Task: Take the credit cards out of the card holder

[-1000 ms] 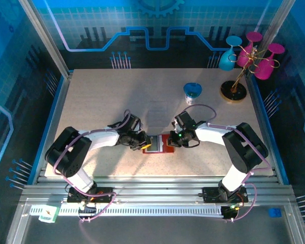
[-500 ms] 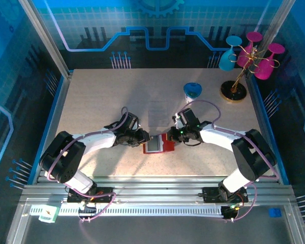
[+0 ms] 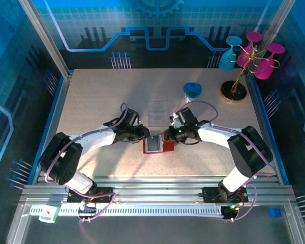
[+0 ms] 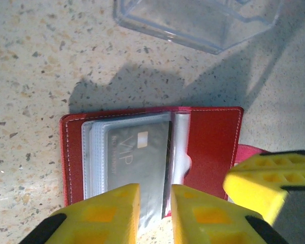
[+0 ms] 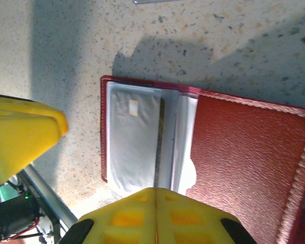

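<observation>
The red card holder (image 3: pixel 167 148) lies open on the table between my two grippers. Its grey see-through pockets (image 4: pixel 94 152) hold a dark grey card (image 4: pixel 137 157) marked VIP; other credit cards are hidden. My left gripper (image 4: pixel 155 201) hovers over the card's near edge, its yellow fingers a narrow gap apart with nothing pinched between them. In the top view it (image 3: pixel 145 135) sits at the holder's left end. My right gripper (image 5: pixel 156 198) is shut, its tip over the pockets' edge beside the card holder's red flap (image 5: pixel 244 152), with the card (image 5: pixel 134 137) just left of it.
A clear plastic tray (image 4: pixel 193 20) stands just beyond the holder (image 3: pixel 157 112). Farther back right are a blue cup (image 3: pixel 192 91) and a stand (image 3: pixel 234 92) hung with coloured glasses. A raised rail (image 3: pixel 58 109) frames the table.
Both arms have reached a little farther up the table. The right gripper has risen a little over the holder. The holder stays in about the same place.
</observation>
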Robot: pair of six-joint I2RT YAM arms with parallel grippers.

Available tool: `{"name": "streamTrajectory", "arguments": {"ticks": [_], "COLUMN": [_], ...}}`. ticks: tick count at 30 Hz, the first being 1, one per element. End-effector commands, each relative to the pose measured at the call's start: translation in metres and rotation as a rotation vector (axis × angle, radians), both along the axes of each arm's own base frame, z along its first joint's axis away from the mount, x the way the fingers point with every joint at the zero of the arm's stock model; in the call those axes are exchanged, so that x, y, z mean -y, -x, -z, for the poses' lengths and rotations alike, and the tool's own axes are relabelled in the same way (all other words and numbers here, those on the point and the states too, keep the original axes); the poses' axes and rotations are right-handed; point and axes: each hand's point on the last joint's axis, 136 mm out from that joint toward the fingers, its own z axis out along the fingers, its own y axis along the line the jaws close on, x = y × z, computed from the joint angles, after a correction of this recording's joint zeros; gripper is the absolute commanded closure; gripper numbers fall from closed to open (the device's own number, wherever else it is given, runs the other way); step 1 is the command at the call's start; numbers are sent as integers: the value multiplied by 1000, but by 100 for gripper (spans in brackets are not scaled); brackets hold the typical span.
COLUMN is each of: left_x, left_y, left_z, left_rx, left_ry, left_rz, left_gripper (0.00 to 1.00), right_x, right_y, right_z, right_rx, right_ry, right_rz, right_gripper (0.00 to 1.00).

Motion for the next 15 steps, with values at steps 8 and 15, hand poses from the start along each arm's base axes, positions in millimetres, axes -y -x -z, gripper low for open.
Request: {"name": "streamTrajectory", "arguments": {"ticks": [8,15], "left_x": [9,8], "left_y": [22,22], "left_z": [25,31], "left_rx": [-179,-170], "left_ry": [-47,-51], "left_rz": [6,9], "left_gripper": [81,81], "right_x": [-2,9], "right_y": [-15,-6], "right_z": [5,27], "right_rx": [-37,-98], "right_ry": [-1,55], "right_rz": [-4,25], "right_gripper": [92,92]}}
